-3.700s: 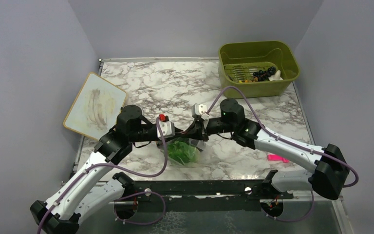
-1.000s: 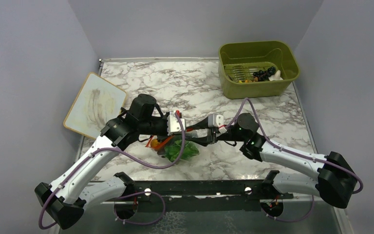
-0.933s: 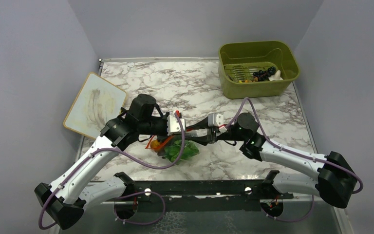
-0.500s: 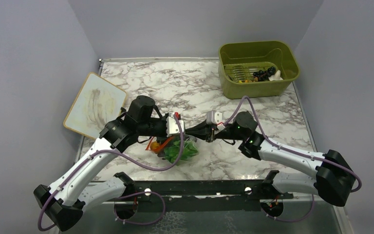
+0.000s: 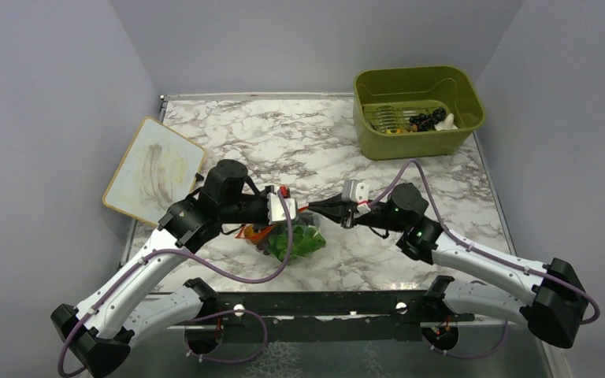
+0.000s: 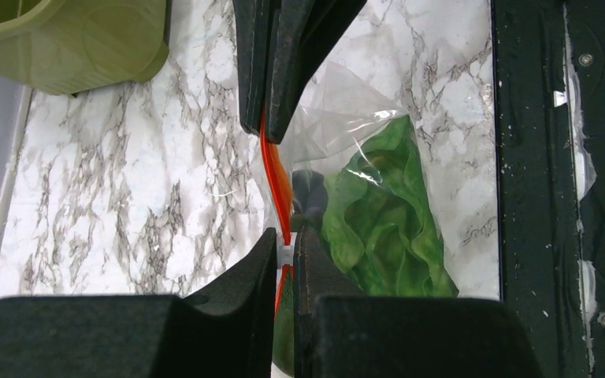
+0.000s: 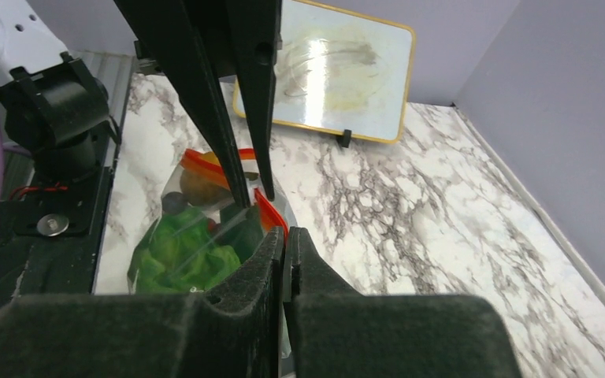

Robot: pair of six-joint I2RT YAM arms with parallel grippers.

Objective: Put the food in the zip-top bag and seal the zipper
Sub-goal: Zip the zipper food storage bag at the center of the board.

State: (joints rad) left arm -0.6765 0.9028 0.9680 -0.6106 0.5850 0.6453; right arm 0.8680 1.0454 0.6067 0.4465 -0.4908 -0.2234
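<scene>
The zip-top bag (image 5: 295,240) hangs low over the table's near middle, with the food in it: leafy green lettuce (image 6: 378,224) and an orange piece (image 5: 249,232). The orange-red zipper (image 6: 276,177) is stretched between my two grippers. My left gripper (image 6: 284,235) is shut on the zipper at its small white slider. My right gripper (image 7: 284,234) is shut on the zipper's other end, its fingers (image 6: 272,71) facing the left ones. From above, the left gripper (image 5: 291,213) and right gripper (image 5: 316,208) stand almost tip to tip over the bag.
An olive-green bin (image 5: 378,142) at the back right holds grapes (image 5: 425,120) and other small toy foods. A yellow-framed whiteboard (image 5: 154,169) leans at the left wall. The black base rail (image 5: 323,303) runs along the near edge, close under the bag.
The right gripper moved left onto the zipper's end and shut on it, then drew back right a little. The left gripper, still shut on the slider, barely moved.
</scene>
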